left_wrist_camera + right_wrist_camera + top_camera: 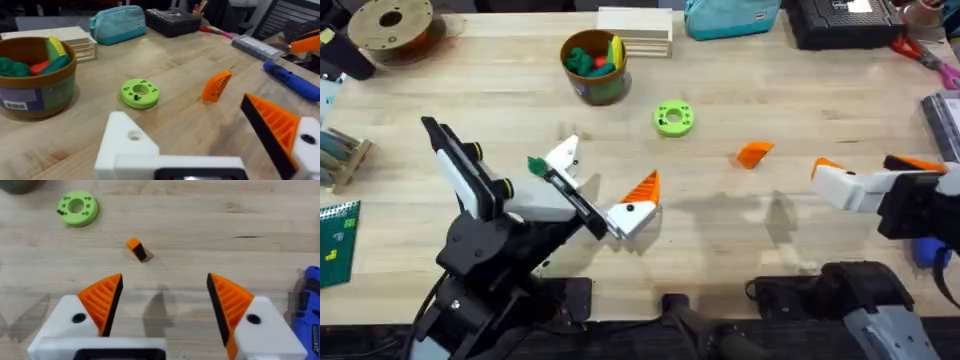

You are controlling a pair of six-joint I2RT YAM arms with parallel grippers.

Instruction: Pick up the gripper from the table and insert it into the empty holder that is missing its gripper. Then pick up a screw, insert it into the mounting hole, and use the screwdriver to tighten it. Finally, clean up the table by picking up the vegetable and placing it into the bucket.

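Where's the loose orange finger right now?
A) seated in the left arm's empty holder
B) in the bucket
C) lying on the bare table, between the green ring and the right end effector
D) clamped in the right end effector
C: the orange finger lies alone on the wood, apart from the ring, with the open right end effector short of it.

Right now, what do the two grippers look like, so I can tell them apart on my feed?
The right gripper has white angular finger blocks, each carrying an orange ribbed wedge pad with black backing. The left gripper has the same white blocks on a black arm, but only one holds an orange pad; the other holder is bare white.
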